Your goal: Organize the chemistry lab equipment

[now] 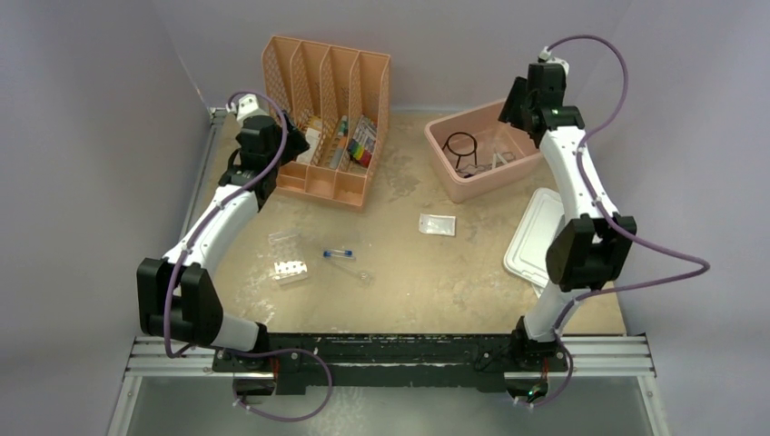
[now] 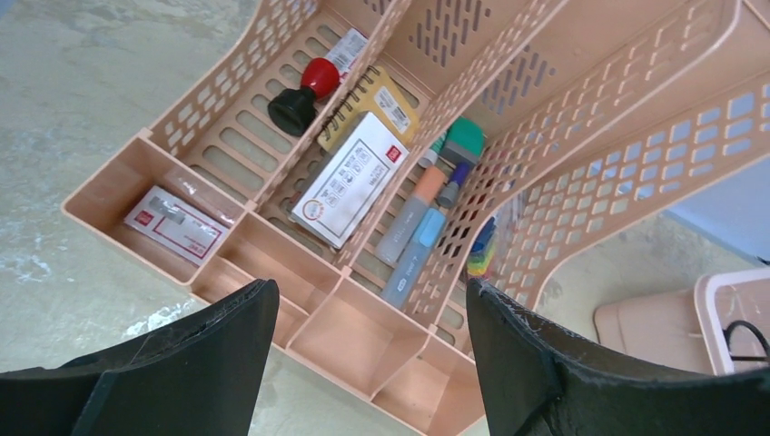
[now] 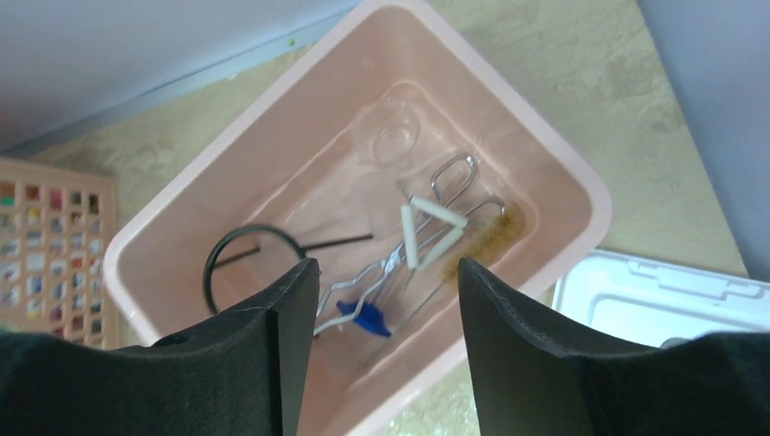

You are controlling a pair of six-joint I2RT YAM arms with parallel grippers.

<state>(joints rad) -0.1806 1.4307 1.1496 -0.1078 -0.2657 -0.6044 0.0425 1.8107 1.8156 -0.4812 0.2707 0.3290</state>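
My right gripper point(image 3: 386, 265) hangs open over the pink tub point(image 3: 581, 191), with nothing between its fingers. In the tub lie a black wire ring with stem point(image 3: 252, 227), metal tongs point(image 3: 451, 173), a wire triangle point(image 3: 436, 211), a bristle brush point(image 3: 472, 241), a clear funnel point(image 3: 392, 145) and a blue plastic piece. On the table sit a white tube rack point(image 1: 291, 271) and a blue-capped tube point(image 1: 340, 253). My left gripper point(image 2: 370, 286) is open and empty above the front compartments of the peach organizer point(image 2: 227, 241).
The organizer point(image 1: 327, 118) holds stationery: markers, a notebook, a stamp, cards. The tub's white lid point(image 1: 536, 238) lies to the right of the table's middle. A clear bag point(image 1: 437, 224) and a clear plastic piece point(image 1: 283, 242) lie on the table.
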